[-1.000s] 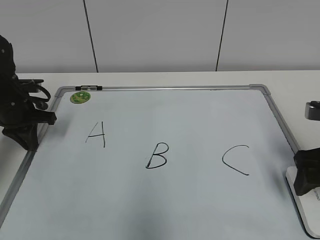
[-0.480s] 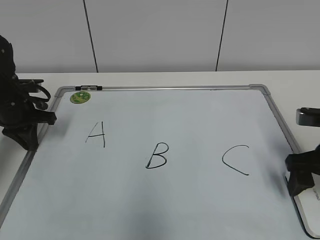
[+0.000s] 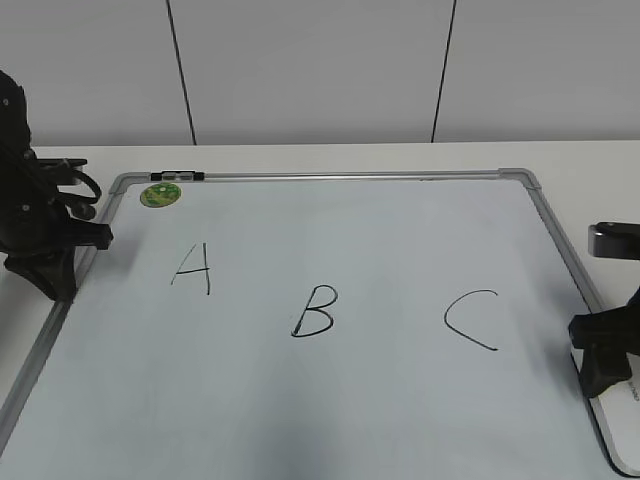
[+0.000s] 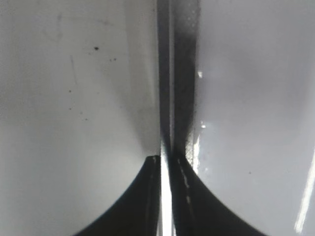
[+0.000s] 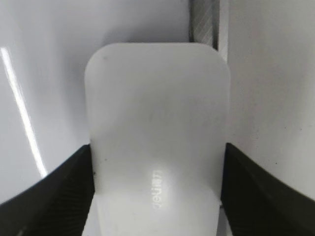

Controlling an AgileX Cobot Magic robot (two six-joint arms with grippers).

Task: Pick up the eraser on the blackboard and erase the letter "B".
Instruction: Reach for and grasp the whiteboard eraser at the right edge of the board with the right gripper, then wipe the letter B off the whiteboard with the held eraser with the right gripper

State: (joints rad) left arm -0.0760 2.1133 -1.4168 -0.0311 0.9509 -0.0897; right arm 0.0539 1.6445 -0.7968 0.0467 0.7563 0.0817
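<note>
The blackboard (image 3: 380, 230) lies flat on the table with the black letter "B" (image 3: 314, 312) near its middle. The white eraser (image 3: 612, 428) lies at the board's right edge. In the right wrist view the eraser (image 5: 157, 113) fills the space between the two dark fingers of my right gripper (image 5: 157, 152), which are closing on its long sides. In the exterior view the right gripper (image 3: 603, 360) stands low over it. My left gripper (image 3: 50, 265) rests at the board's left frame; its fingers (image 4: 166, 160) are shut on it.
A black "A" (image 3: 192, 268) is left of the "B" and a black "C" (image 3: 470, 320) is right of it. A round green sticker (image 3: 158, 194) sits at the board's far left corner. The grey frame (image 5: 204, 19) runs beside the eraser.
My right gripper has shifted a little to the left and down over the eraser. The left arm and the letters have not changed.
</note>
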